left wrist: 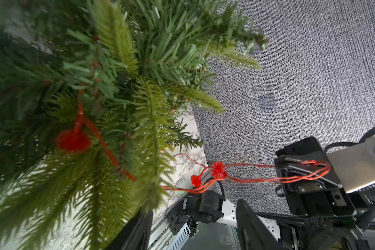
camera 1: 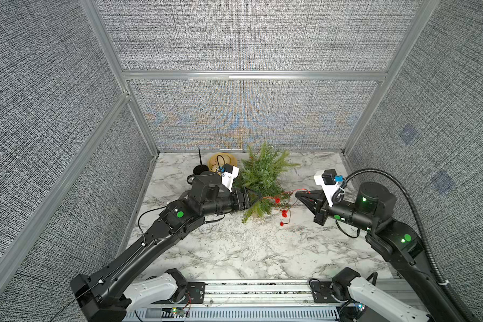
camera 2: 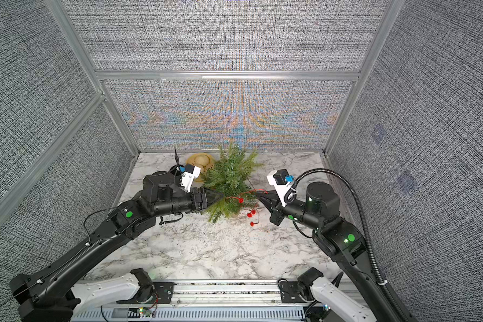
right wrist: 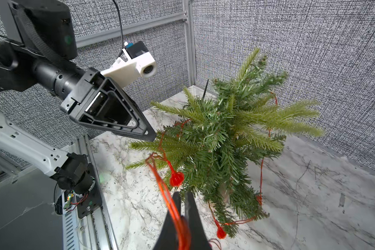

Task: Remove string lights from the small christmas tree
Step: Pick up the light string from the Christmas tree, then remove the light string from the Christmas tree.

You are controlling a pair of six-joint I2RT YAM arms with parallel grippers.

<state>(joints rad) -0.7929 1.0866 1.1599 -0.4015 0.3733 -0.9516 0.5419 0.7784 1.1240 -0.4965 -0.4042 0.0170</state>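
The small christmas tree [camera 1: 262,178] [camera 2: 230,178] stands toward the back of the marble table, green and bushy. The string lights [camera 1: 284,213] [camera 2: 251,213], thin red wire with red bulbs, hang through its lower branches and trail onto the table. My right gripper [camera 1: 298,193] [right wrist: 183,194] is shut on a loop of that wire, pulled out to the tree's right. My left gripper [camera 1: 255,198] [left wrist: 194,206] is open at the tree's left side, one finger [left wrist: 136,229] under a branch. A bulb [left wrist: 73,140] hangs in the foliage close to it.
A straw bowl [camera 1: 223,163] and a black mug [camera 1: 200,168] holding a thin black stick sit behind my left arm near the back wall. Grey fabric walls enclose the table on three sides. A metal rail [camera 1: 248,290] runs along the front edge.
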